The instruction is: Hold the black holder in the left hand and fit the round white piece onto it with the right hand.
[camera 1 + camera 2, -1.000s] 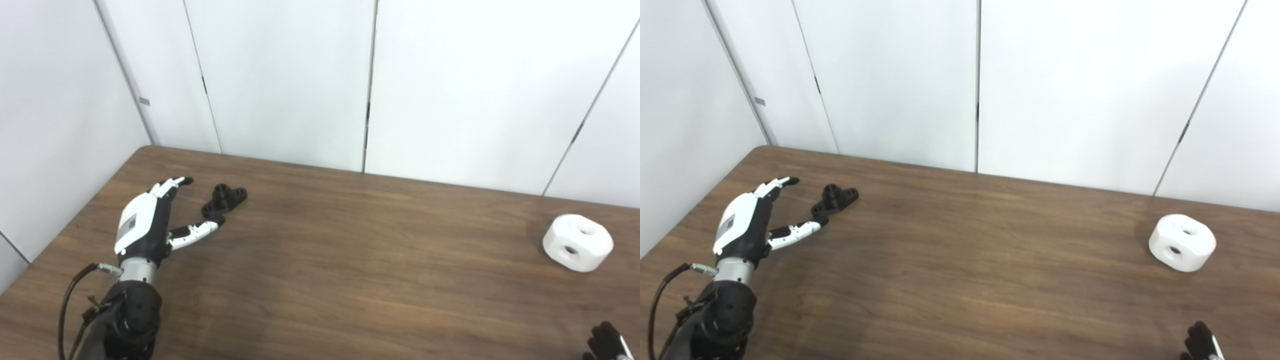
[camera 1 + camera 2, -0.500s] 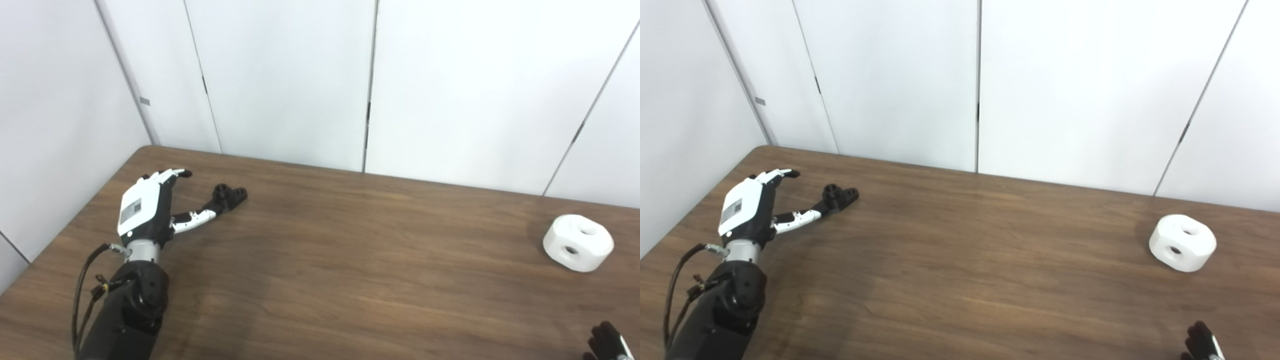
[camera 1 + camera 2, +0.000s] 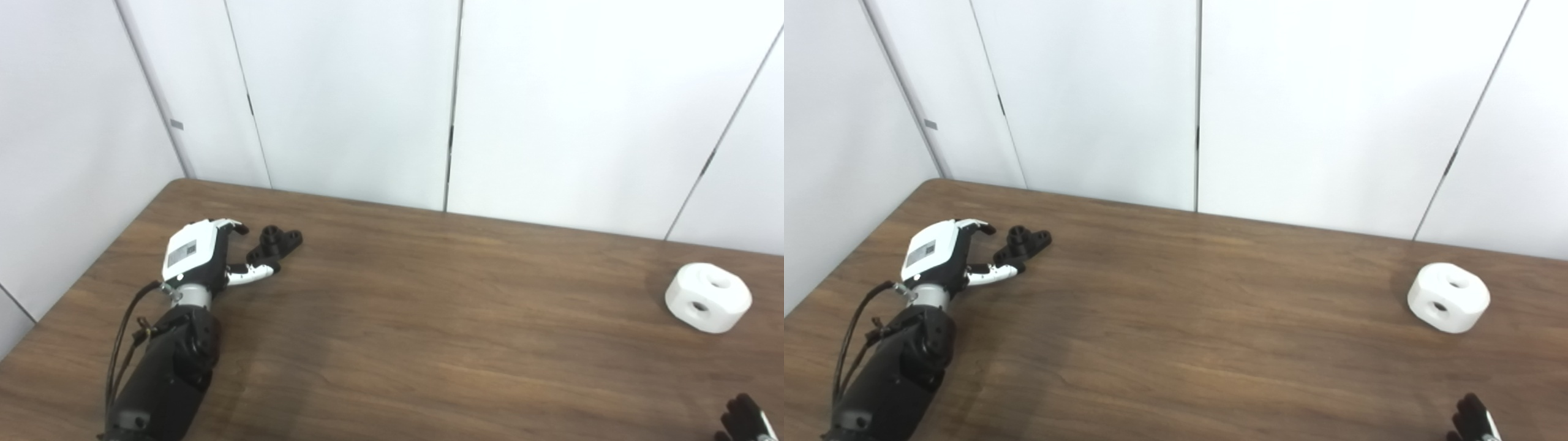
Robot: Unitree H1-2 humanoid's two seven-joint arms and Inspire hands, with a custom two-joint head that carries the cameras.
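The small black holder (image 3: 277, 241) lies on the wooden table (image 3: 429, 318) at the far left. My left hand (image 3: 205, 256) is open just left of it, fingers curled over above the table and thumb stretched toward the holder's near end; touching or not, I cannot tell. The round white piece (image 3: 707, 296), with two holes, sits on the table at the far right. Only the dark fingertips of my right hand (image 3: 742, 419) show at the bottom right corner, well short of the white piece.
White wall panels (image 3: 453, 98) stand close behind the table's back edge and along its left side. The left arm with its cables (image 3: 159, 367) lies over the table's front left.
My left hand has moved forward and right toward the holder, its fingers curling downward. The holder, the white piece and the right hand have not moved.
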